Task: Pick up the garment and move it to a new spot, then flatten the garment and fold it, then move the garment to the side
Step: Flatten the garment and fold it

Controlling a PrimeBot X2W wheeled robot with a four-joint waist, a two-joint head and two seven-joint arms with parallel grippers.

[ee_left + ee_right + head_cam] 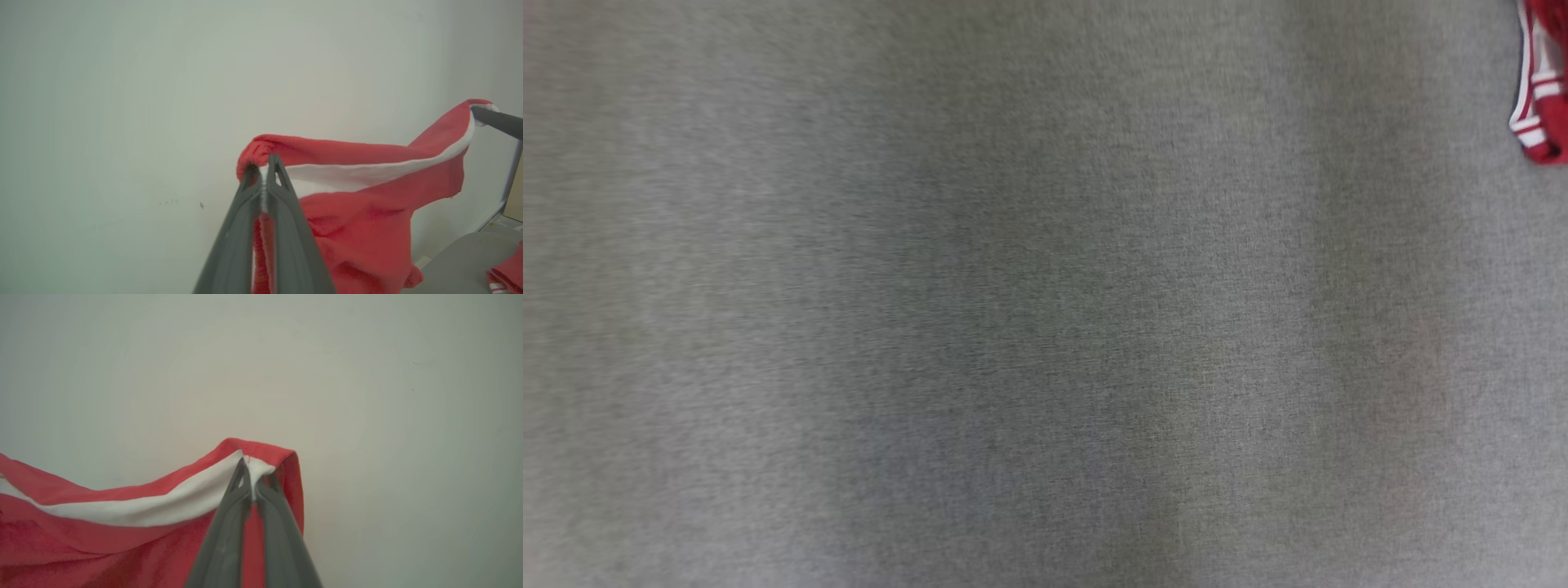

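Red fleecy garment with a white band [359,212] hangs aloft, its top edge pinched shut in the left gripper [265,169] and, at 3 o'clock, the right gripper [479,111] — hold both level and taut, lowering it onto the grey woven counter [1013,327].

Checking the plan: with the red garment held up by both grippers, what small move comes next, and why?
Probably lower both arms together toward the grey surface: left gripper and right gripper each pinch the garment by its white-banded edge, spread between them.
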